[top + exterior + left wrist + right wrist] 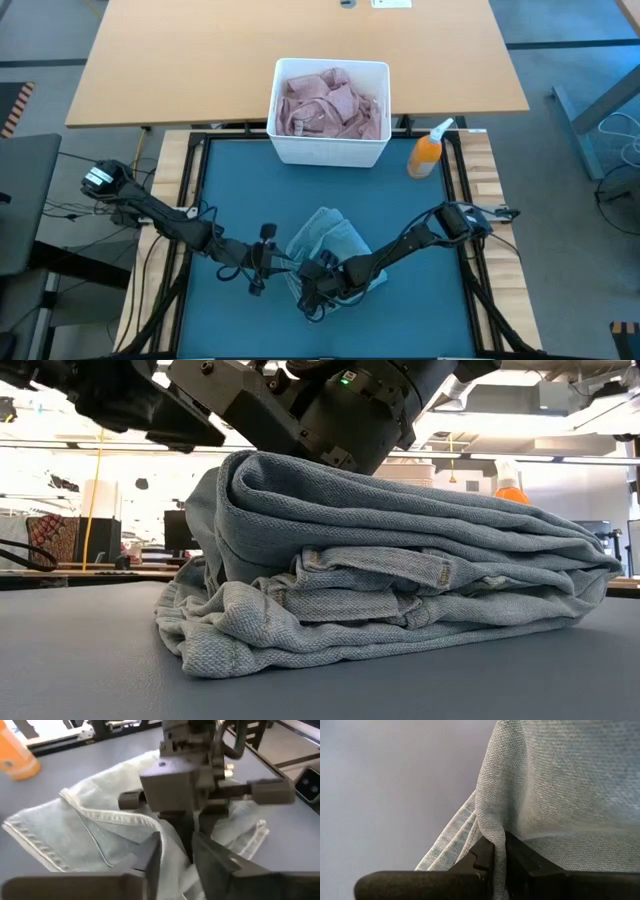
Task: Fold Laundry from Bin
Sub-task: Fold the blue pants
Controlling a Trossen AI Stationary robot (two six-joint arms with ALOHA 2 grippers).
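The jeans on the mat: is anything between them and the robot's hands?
Nothing visible. The right hand pinches a fold of the jeans, and the left hand is right at the cloth, fingers parted. The bin and spray bottle stand farther back.

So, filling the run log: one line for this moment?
stage: folding jeans on mat | right gripper: pinching jeans fold | left gripper: at jeans | bin: pink laundry inside

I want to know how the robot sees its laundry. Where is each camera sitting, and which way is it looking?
High view: above, looking straight down at jeans, bin, both arms.
Low view: at table height, looking level at the folded jeans; an arm overhead.
Left wrist view: on the left arm, facing the right claw over the jeans; own left claw fingers at the bottom.
Right wrist view: on the right arm, fingers pinching a denim fold.
All four views share the jeans.
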